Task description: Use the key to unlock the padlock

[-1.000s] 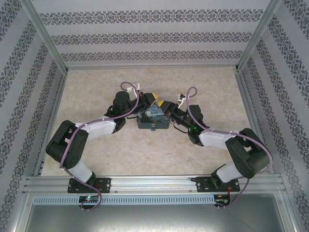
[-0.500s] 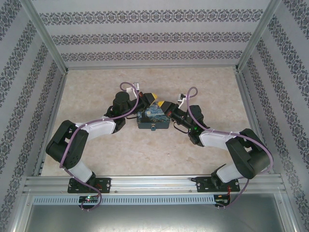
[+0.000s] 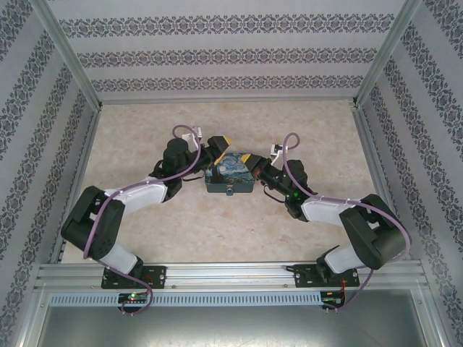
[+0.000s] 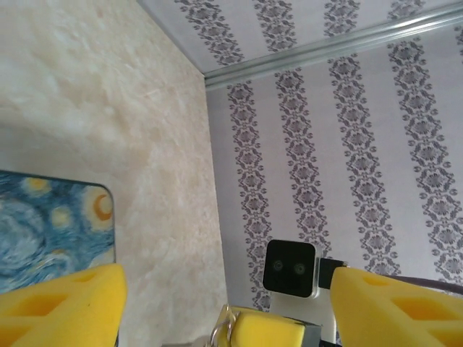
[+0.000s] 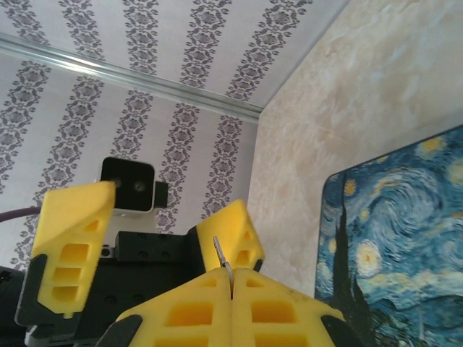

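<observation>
In the right wrist view my right gripper is shut on the key, whose thin silver ring sticks up from between the yellow pads. From above, that gripper sits at the right end of the Starry-Night tin. My left gripper stands open over the tin's far left corner. In the left wrist view its fingers are wide apart with nothing between them. The right gripper's yellow tip and a silver key ring face it. A tiny teal padlock sits at the tin's near side.
The tin lies mid-table on the beige marbled surface. Patterned walls with aluminium posts enclose the workspace on three sides. Each wrist camera sees the other, the left one and the right one.
The left arm has swung left and back, drawing its open gripper away from the right one and uncovering more of the tin's lid. The right gripper has barely shifted and still holds the key.
</observation>
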`<state>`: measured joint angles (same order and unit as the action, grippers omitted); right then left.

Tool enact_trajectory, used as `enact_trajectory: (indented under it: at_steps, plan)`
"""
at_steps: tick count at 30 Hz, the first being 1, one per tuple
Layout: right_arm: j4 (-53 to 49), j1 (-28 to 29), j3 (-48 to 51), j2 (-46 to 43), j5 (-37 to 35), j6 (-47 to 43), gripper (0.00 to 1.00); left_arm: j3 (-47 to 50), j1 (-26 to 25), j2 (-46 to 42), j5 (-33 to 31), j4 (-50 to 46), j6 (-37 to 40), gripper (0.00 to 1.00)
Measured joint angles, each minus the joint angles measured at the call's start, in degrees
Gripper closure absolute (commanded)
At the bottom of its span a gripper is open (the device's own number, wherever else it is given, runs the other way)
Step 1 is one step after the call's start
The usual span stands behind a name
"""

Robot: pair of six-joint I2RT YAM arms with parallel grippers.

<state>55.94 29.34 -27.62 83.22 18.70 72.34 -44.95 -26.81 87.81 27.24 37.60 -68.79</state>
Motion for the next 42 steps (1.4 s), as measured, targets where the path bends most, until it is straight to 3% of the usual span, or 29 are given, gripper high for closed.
enact_trajectory:
  at_steps: [4,10,16,27,42]
  plan:
    - [-1.0,0.0,1.2,-0.9,0.0,0.0,1.0,1.5,0.2,-6.8,-0.1,-8.3,5.7,0.17]
    - [-1.9,0.0,2.6,-1.0,0.0,-0.1,1.0,2.5,-1.6,-15.3,-1.0,-23.1,18.4,0.18]
    - [-1.9,0.0,2.6,0.6,0.0,-0.1,1.0,5.7,-5.7,-16.2,-2.4,-29.7,26.9,0.28]
    - [-1.9,-0.4,3.2,3.8,0.0,0.0,1.0,10.0,-12.0,-3.0,-5.9,-24.6,31.5,0.36]
    - [-0.7,-1.5,2.8,9.0,0.2,1.0,1.0,11.4,-13.0,7.8,-14.1,-9.3,37.5,0.42]
